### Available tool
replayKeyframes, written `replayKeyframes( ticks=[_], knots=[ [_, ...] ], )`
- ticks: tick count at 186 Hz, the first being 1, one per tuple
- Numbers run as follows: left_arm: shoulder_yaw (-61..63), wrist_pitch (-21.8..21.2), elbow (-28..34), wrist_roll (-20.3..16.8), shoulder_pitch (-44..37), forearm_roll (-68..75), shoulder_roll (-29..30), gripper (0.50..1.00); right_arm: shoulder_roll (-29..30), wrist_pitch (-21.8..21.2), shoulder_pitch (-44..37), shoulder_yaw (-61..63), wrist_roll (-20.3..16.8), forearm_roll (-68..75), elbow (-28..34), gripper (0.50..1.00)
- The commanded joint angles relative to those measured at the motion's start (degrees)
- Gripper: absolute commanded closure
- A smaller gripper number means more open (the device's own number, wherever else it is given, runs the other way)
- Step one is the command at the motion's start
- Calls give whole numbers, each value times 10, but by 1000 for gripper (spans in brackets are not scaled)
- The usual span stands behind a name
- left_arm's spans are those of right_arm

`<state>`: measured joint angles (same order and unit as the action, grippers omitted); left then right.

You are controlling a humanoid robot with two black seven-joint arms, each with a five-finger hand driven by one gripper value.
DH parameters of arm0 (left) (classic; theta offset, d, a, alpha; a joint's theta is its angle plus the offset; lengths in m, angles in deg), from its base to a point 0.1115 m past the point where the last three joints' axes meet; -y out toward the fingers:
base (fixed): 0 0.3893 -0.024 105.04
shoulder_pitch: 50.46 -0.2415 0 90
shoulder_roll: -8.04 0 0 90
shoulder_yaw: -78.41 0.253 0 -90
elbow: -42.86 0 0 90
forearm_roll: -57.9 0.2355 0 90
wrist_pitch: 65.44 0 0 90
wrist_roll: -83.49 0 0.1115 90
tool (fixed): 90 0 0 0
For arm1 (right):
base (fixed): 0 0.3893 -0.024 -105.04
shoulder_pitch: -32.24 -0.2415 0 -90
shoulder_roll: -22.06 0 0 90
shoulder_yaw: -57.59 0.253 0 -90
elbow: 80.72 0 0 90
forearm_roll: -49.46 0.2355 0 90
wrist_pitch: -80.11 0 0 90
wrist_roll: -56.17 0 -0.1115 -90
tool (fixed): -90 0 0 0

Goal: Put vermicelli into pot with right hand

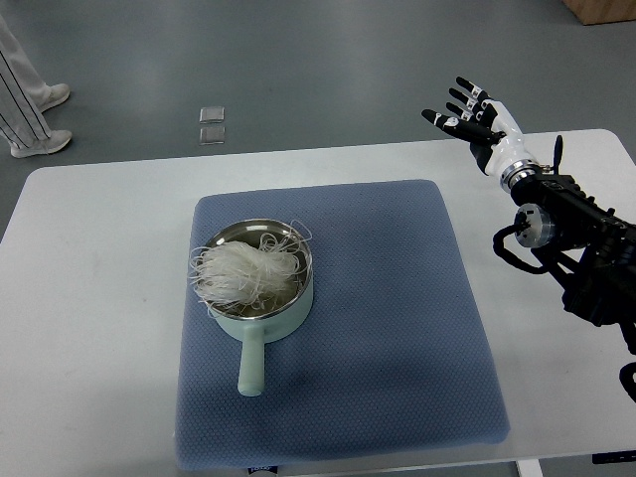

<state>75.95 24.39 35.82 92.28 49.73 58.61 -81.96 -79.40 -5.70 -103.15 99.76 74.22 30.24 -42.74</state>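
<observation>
A pale green pot (260, 320) with a steel inside stands on the left part of a blue mat (397, 298), its handle pointing toward me. A tangle of white vermicelli (243, 272) lies inside the pot, with some strands spilling over the left rim. My right hand (467, 114) is raised over the table's far right edge, well away from the pot. Its fingers are spread and hold nothing. The left arm does not show.
The mat lies on a white table (89, 298). A person's legs and shoes (35, 119) stand on the floor at the far left. Two small clear squares (212, 124) lie on the floor beyond the table. A cardboard box corner (601, 10) shows at the top right.
</observation>
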Motion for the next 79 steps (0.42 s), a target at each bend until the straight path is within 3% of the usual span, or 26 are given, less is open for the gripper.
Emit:
replayKeyframes(
  ticks=[1,79],
  knots=[
    [0,0,1,0,-1,0,0,500,-1,0,0,0,2,4,1,576],
    [0,0,0,0,-3,0,0,500,0,-2,8,-6,1,3,3,576]
  ],
)
